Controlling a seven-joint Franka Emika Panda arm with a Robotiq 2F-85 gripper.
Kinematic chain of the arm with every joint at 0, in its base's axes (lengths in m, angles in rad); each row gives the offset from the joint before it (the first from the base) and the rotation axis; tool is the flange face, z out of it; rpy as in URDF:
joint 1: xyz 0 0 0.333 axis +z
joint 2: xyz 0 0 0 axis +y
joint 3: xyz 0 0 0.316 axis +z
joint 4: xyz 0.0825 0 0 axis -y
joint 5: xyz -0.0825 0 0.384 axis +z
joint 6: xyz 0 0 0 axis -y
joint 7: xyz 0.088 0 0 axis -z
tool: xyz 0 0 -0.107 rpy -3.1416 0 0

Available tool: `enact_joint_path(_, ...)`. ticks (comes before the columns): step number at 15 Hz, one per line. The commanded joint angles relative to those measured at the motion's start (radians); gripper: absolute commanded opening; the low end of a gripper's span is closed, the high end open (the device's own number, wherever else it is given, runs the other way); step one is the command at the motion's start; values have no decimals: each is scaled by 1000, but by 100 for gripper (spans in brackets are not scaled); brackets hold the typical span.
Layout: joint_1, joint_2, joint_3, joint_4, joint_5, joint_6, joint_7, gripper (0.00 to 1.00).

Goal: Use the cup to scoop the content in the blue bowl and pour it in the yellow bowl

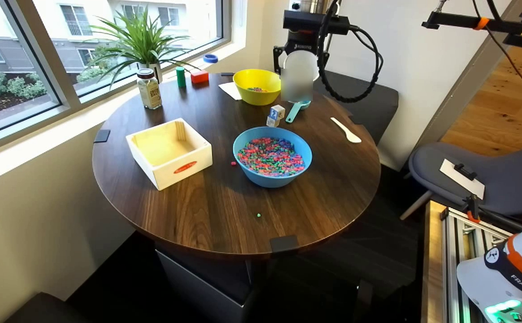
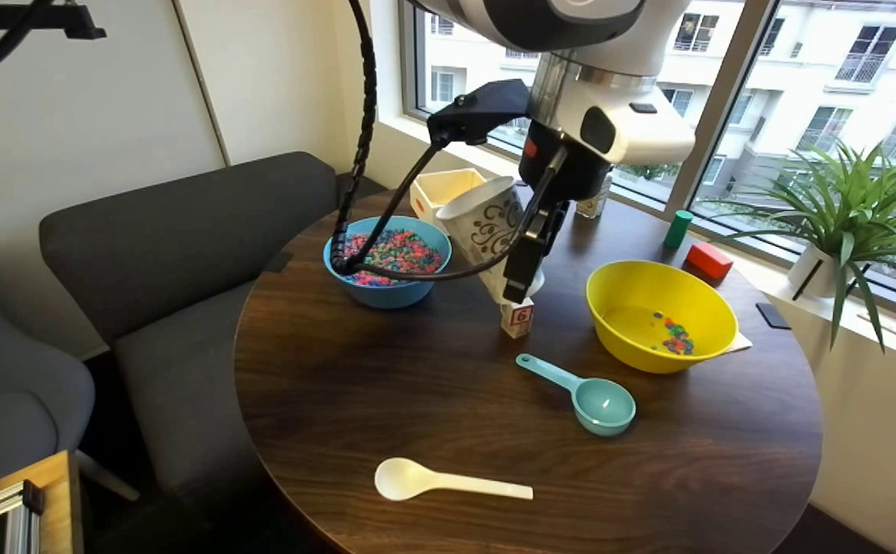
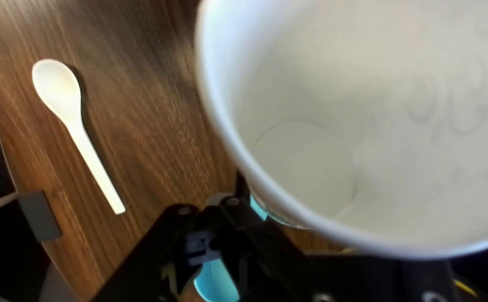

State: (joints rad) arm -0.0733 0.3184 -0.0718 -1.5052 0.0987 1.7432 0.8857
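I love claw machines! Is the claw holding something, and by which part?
The claw holds the white cup by its side, nearer the base than the rim.

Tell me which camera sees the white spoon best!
The wrist view. There the white spoon looks biggest, and you see all of it from above, with nothing in front. Both exterior views show the whole spoon too, but it looks smaller.
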Motion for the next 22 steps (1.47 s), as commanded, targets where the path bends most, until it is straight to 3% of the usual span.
enact_joint_path(1,-29,-36,3,-59,146,-100,-98,38)
enact_joint_path(5,-35,-20,-15,-50,199,-273,-106,38)
enact_joint_path(8,-29,-8,-31,-59,173,-320,-98,38)
enact_joint_path(22,0,35,-40,-206,95,-117,-177,38)
